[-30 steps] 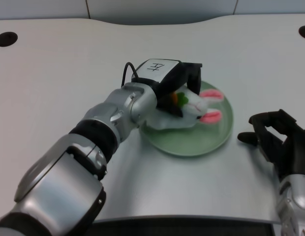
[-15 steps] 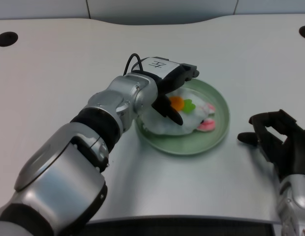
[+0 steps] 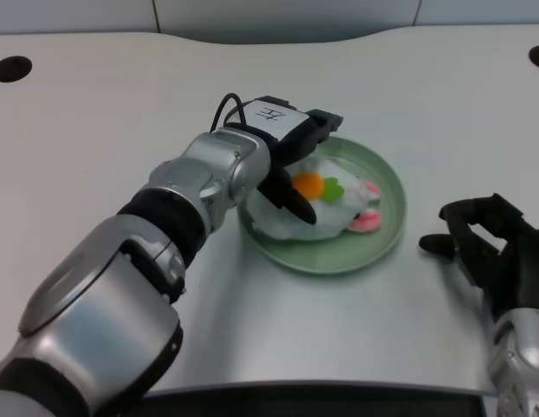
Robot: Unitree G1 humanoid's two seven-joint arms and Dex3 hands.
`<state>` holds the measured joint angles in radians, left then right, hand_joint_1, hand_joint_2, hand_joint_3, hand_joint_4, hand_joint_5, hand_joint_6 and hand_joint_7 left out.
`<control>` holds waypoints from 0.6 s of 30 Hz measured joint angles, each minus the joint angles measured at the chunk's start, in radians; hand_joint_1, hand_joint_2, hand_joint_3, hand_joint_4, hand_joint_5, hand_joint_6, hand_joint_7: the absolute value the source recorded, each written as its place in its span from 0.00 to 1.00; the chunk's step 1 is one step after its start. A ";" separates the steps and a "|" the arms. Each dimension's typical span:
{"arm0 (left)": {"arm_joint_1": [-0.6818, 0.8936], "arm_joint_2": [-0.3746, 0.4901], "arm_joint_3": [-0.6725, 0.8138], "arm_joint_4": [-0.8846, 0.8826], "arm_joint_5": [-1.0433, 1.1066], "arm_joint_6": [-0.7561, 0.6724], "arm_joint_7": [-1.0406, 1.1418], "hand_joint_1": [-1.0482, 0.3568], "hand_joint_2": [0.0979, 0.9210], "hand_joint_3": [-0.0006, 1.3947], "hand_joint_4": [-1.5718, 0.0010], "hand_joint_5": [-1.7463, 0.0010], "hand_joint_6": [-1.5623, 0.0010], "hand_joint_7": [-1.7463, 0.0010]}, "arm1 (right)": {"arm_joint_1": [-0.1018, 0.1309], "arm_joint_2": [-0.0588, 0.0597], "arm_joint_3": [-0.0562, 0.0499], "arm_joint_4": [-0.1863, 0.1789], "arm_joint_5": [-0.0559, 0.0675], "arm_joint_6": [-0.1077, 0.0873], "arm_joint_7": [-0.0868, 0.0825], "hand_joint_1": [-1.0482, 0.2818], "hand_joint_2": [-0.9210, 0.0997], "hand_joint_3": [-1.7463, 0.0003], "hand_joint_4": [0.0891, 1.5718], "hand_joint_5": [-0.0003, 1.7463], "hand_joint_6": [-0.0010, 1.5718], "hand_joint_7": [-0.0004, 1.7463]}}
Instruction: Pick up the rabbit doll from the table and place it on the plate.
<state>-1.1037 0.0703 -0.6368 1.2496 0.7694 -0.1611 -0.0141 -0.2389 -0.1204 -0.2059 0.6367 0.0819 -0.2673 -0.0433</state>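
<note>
Since half a second ago my left robot hand (image 3: 291,169) has drawn back, fingers spread and holding nothing; the white plush rabbit doll (image 3: 326,204) lies inside the round green plate (image 3: 339,252) on the white worktop (image 3: 104,113).

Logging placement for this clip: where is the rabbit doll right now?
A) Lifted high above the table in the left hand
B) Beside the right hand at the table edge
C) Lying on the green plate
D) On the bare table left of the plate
C: the rabbit doll lies inside the rim of the green plate, with the left hand just over it.
</note>
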 measured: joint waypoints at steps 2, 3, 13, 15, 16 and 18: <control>0.000 0.020 0.019 -0.021 -0.023 -0.024 -0.018 0.00 1.00 0.09 1.00 1.00 1.00 1.00 | -0.002 0.000 -0.001 0.012 0.002 -0.003 0.004 0.22 0.00 0.89 0.51 0.51 0.48 0.72; 0.000 0.034 0.029 -0.035 -0.034 -0.033 -0.029 0.00 1.00 0.09 1.00 1.00 1.00 1.00 | -0.002 0.000 -0.001 0.017 0.003 -0.003 0.006 0.22 0.00 0.90 0.51 0.51 0.48 0.72; 0.017 0.176 0.122 -0.240 -0.117 -0.065 -0.173 0.00 1.00 0.09 1.00 1.00 1.00 1.00 | -0.016 0.001 -0.001 0.042 0.001 -0.017 0.005 0.22 0.00 0.89 0.50 0.51 0.48 0.72; 0.024 0.227 0.155 -0.302 -0.149 -0.067 -0.218 0.00 1.00 0.08 1.00 1.00 1.00 1.00 | -0.017 -0.002 -0.001 0.042 -0.001 -0.016 -0.001 0.21 0.00 0.89 0.49 0.50 0.47 0.72; 0.032 0.249 0.173 -0.325 -0.164 -0.066 -0.237 0.00 1.00 0.07 1.00 1.00 1.00 1.00 | -0.017 -0.003 -0.001 0.042 -0.003 -0.015 -0.004 0.21 0.00 0.89 0.49 0.50 0.47 0.72; 0.058 0.282 0.199 -0.358 -0.191 -0.058 -0.266 0.00 1.00 0.06 1.00 1.00 1.00 1.00 | -0.018 -0.005 -0.001 0.042 -0.003 -0.013 -0.005 0.22 0.00 0.89 0.48 0.49 0.46 0.73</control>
<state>-1.0458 0.3523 -0.4379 0.8917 0.5780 -0.2186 -0.2805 -0.2567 -0.1255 -0.2070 0.6789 0.0792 -0.2801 -0.0480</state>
